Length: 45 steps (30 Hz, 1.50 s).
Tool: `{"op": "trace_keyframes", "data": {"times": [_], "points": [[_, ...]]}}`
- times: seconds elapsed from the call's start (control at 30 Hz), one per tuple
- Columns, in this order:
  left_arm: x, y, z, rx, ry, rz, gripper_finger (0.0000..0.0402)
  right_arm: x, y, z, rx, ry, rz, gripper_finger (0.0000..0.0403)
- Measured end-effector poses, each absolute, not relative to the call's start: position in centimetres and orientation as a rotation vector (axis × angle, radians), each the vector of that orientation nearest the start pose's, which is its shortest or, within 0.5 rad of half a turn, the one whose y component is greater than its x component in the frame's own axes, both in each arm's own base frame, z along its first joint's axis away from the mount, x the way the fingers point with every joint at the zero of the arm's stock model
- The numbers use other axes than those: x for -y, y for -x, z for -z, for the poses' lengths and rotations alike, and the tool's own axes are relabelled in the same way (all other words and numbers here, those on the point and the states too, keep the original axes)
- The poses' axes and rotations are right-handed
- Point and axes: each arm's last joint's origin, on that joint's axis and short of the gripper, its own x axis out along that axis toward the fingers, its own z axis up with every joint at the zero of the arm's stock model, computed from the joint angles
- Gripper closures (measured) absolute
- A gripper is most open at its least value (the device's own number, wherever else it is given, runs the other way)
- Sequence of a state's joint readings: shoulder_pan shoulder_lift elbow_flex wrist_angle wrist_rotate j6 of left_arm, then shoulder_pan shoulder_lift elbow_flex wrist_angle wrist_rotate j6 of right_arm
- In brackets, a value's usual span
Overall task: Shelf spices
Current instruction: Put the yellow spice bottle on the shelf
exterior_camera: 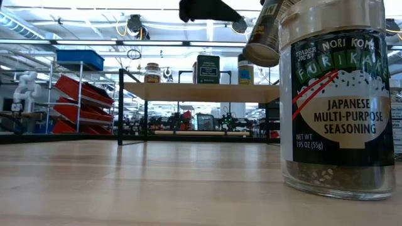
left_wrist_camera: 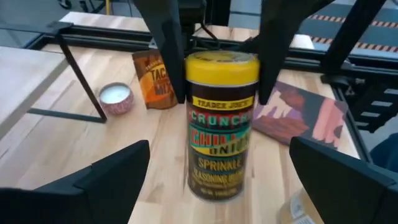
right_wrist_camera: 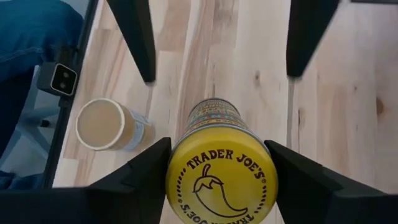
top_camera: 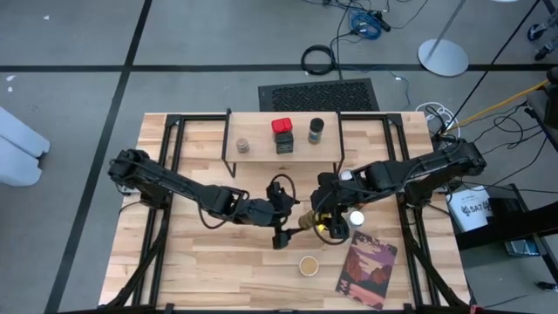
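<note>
A yellow-lidded spice jar (left_wrist_camera: 221, 118) hangs above the table, shut in my right gripper (right_wrist_camera: 221, 171), which comes down on it from above (top_camera: 321, 220). My left gripper (left_wrist_camera: 217, 180) is wide open. Its fingers stand on either side of the jar's lower half (right_wrist_camera: 214, 115) without touching it. The shelf (top_camera: 283, 159), a pale plank on black legs, stands at the table's far middle. A small jar (top_camera: 242, 146), a red-topped tin (top_camera: 282, 135) and a black-topped jar (top_camera: 316, 131) stand on it. My right gripper pinches the jar's yellow lid (right_wrist_camera: 180, 177) between its two fingers, one on each side of the rim. The fingers (left_wrist_camera: 171, 62) come from above, slanting down. The jar hangs below them, clear of the table; it looks tilted in the low view (exterior_camera: 262, 41).
On the table lie a tan-topped jar (top_camera: 308, 264), a white-topped jar (top_camera: 356, 218), an orange packet-like tin (left_wrist_camera: 152, 81) and a reddish picture book (top_camera: 366, 266). A furikake jar (exterior_camera: 339, 107) stands close to the low camera. A person's jeans (right_wrist_camera: 31, 43) show beyond the table edge.
</note>
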<state>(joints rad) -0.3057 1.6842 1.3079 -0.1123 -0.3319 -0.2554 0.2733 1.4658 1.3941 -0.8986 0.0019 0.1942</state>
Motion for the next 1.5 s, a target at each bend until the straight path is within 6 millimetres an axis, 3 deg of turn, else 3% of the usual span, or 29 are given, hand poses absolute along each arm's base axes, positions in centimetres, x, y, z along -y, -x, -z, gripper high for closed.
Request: {"op": "trace_keyframes", "data": {"times": [0.5,1.2,1.5], "points": [[10.1,-38.7,-26.4,-0.472,0.109,-0.082,0.0006,-8.0,-28.9,-33.2,-0.922,-0.018,-0.18,0.0176],[9.5,-39.9,-25.1,-0.466,0.101,-0.057,0.0007,-8.1,-29.2,-33.4,-0.891,-0.006,-0.194,0.0176],[9.5,-40.0,-25.3,-0.444,0.102,-0.056,0.0075,-8.1,-29.2,-33.4,-0.886,0.007,-0.197,0.0175]]}}
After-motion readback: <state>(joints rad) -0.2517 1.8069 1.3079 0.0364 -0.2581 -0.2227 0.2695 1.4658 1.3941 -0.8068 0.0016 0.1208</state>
